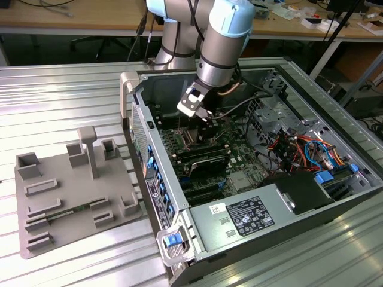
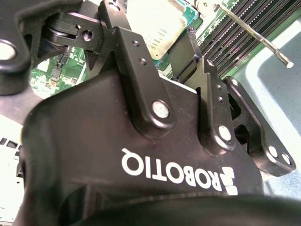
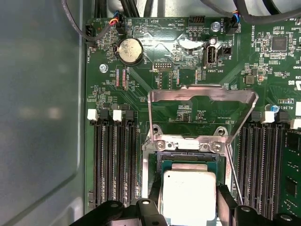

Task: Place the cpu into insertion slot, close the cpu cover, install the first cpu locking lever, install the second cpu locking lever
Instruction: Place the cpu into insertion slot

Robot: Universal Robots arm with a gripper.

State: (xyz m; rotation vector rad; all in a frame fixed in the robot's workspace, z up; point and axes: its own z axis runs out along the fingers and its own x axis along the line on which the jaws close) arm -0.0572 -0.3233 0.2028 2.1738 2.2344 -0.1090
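My gripper [image 1: 202, 118] reaches down into the open computer case over the green motherboard [image 1: 179, 143]. In the first wrist view the cpu [image 3: 189, 195], a silver-faced square chip, sits between my black fingers [image 3: 225, 202] with the gripper [image 3: 189, 201] shut on it. The chip hovers just over the insertion slot [image 3: 188, 157], partly covering it. The cpu cover [image 3: 202, 96] stands swung up behind the slot. A thin locking lever [image 3: 233, 176] runs beside the slot. In the second wrist view the cpu [image 2: 160, 23] shows past the fingers [image 2: 188, 52], beside the lever [image 2: 254, 35].
Black memory slots [image 3: 115, 160] flank the socket on both sides. Cables and a drive bay [image 1: 299, 149] fill the case at the exterior view's right, with a power supply [image 1: 245, 215] in front. A grey fixture plate [image 1: 72, 191] lies on the metal table at the exterior view's left.
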